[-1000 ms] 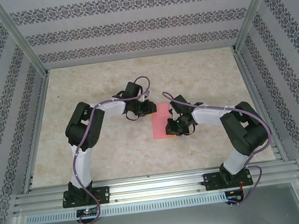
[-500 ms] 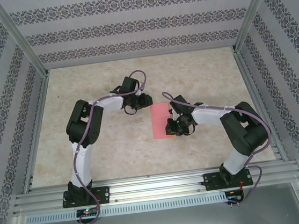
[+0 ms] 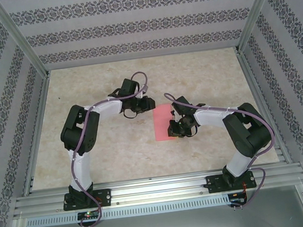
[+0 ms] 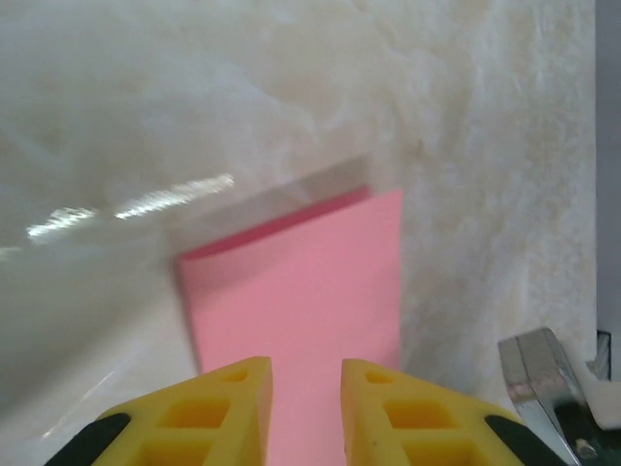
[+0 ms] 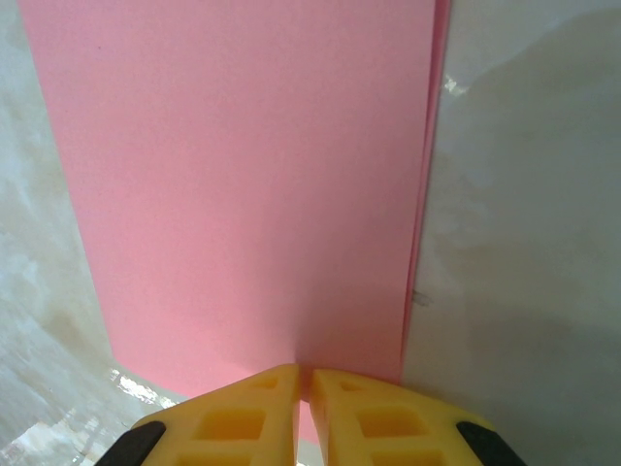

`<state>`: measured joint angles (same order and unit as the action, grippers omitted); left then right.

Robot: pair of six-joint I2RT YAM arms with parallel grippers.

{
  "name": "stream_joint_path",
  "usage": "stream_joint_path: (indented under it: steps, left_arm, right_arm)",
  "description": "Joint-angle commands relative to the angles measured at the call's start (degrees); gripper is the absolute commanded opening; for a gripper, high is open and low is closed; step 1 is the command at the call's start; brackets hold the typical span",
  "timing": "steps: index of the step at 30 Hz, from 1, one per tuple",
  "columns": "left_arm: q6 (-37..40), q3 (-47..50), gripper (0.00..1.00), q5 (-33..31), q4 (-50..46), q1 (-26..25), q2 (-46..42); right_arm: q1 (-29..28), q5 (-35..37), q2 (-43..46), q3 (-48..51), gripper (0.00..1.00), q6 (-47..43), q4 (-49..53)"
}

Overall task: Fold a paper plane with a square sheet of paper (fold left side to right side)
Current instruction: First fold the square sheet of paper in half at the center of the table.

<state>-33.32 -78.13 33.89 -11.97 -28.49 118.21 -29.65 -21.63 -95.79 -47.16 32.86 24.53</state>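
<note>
widest first: beige marbled table top (image 3: 84, 99), walled in by patterned panels. about mid-table, thin salmon-pink paper sheet (image 3: 162, 120), lying flat as a tall narrow rectangle. doubled over, to judge by the twin edge along one long side in the right wrist view. probably the left-to-right fold laid down, perhaps not yet creased hard.

next, left gripper (image 3: 146, 104), black with yellow fingers, just off the sheet's far left corner and apart from it. parted a little, holding nothing.

then right gripper (image 3: 173, 129), over the near right part of the sheet, with fingers drawn almost together and only a slit between. seemingly down on the paper at the tips. pinching it or merely pressing it flat: cannot tell.

handling, as a guess: featherlight and limp, quick to slide on the smooth top, quick to crumple or tear under a hard pinch. best pinned flat with closed tips near one edge and stroked along the fold. for lifting, take a free corner or the open edge, never the middle.
</note>
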Motion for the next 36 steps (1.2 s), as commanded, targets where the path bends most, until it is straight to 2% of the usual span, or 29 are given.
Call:
stream_joint_path:
  steps: [1,9,20,27,36]
  left_arm:
    - [-0.51,-0.64,0.26,2.54,2.00,-1.41,2.45]
    - [-0.50,-3.96,0.26,1.18,1.89,-1.74,6.88]
    - [1.87,-6.95,0.26,-12.54,-3.21,-0.75,9.72]
    - [2.65,-11.58,0.26,-15.56,-4.95,0.24,12.60]
    - [2.39,-17.74,0.28,-15.53,-6.31,2.52,15.15]
  right_arm:
    - [-0.94,6.33,-3.61,1.19,0.16,-1.10,3.05]
    - [-1.27,6.51,-4.19,0.50,0.16,-1.20,3.61]
    - [-1.46,7.42,-4.06,0.40,0.16,-1.76,4.97]
    - [-1.46,7.43,-4.30,0.57,0.16,-1.85,4.91]
    - [-1.55,7.16,-4.14,1.19,0.16,-2.01,4.65]
